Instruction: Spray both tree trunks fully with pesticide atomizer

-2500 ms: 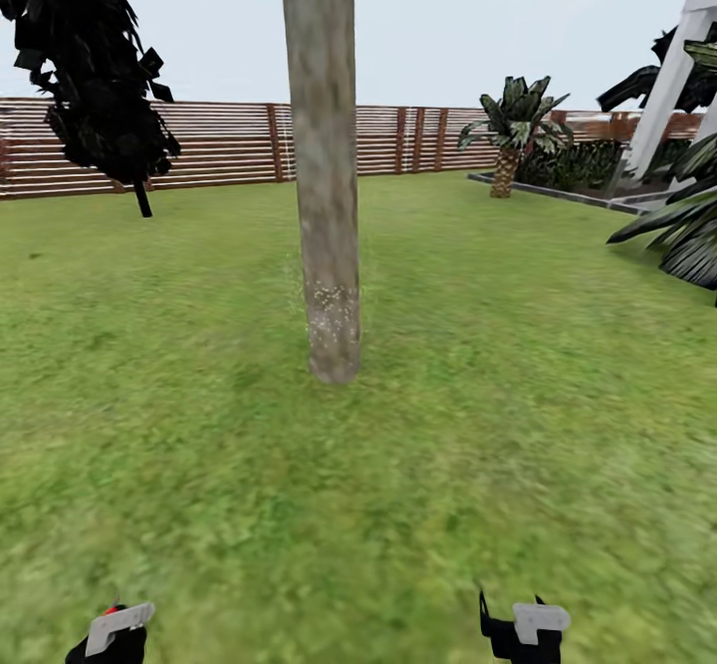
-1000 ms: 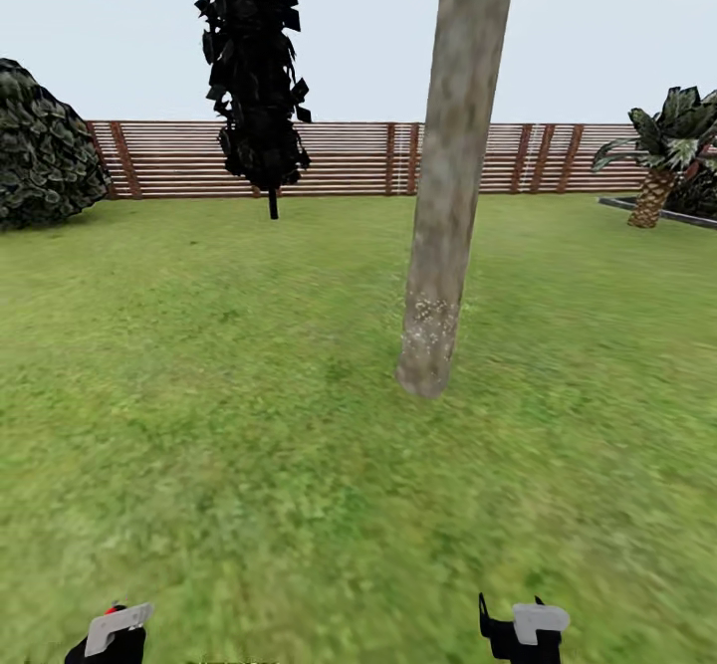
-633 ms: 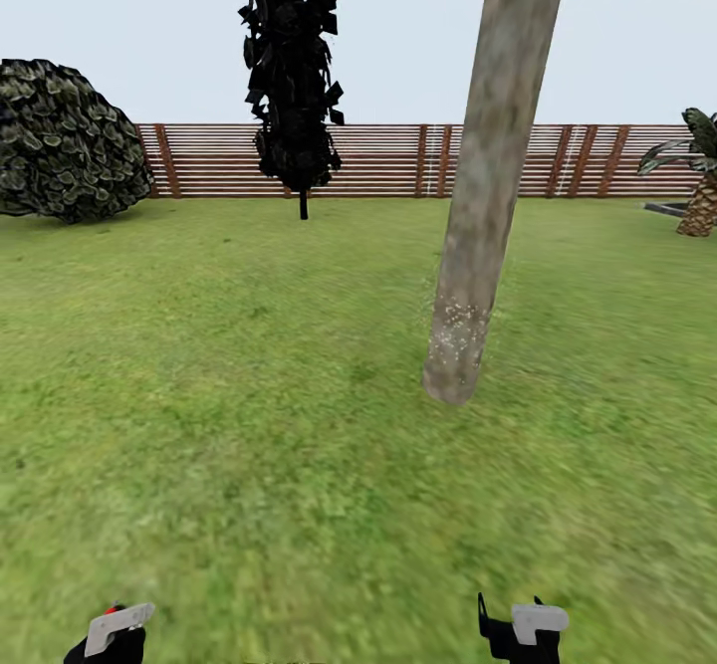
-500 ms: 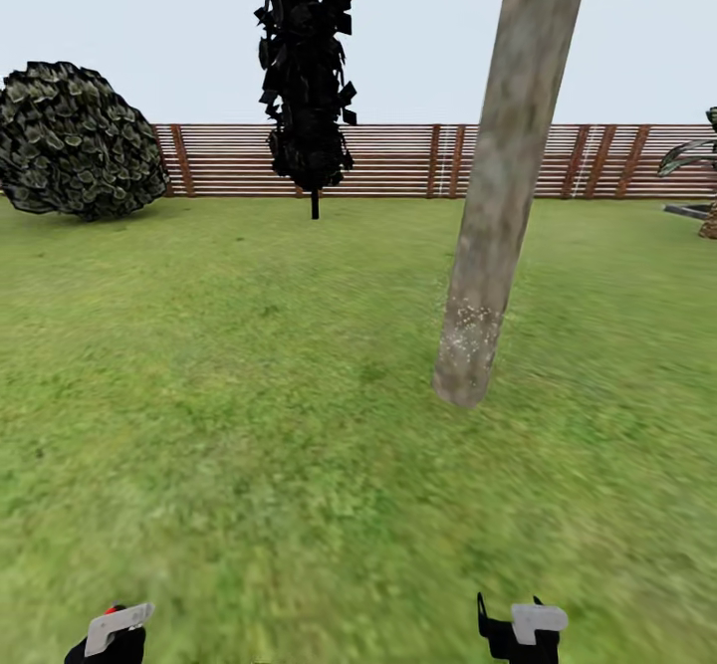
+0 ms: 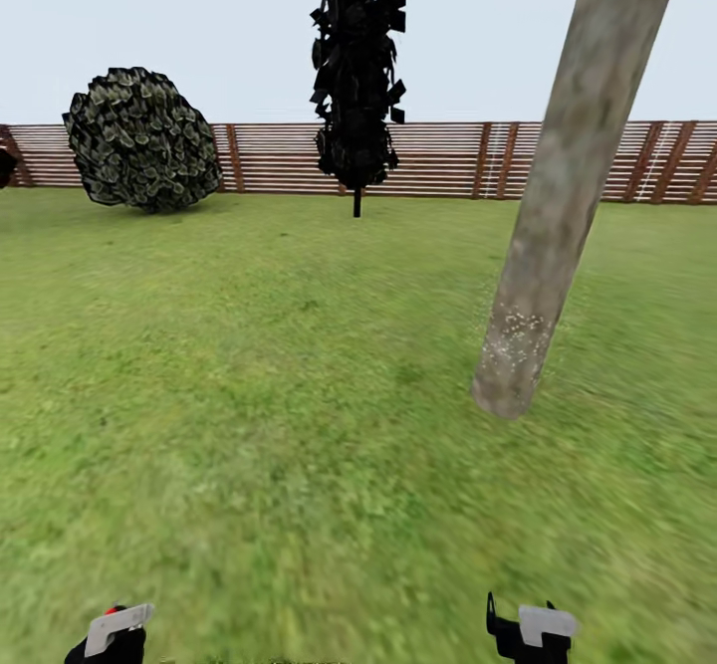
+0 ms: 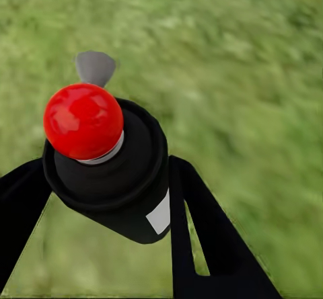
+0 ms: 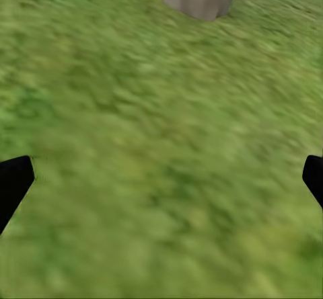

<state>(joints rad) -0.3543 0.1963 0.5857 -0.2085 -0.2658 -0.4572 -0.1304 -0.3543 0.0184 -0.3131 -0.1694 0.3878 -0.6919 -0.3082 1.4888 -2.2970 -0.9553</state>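
Between left pincer (image 6: 101,245) fingers: pesticide atomizer (image 6: 111,168) pinched; right pincer (image 7: 161,178) spread above grass (image 7: 161,144).

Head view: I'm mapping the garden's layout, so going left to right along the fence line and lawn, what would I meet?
Round dark bush → narrow dark-foliaged tree standing before the fence → thick tree trunk, nearer, with white pesticide specks low down.
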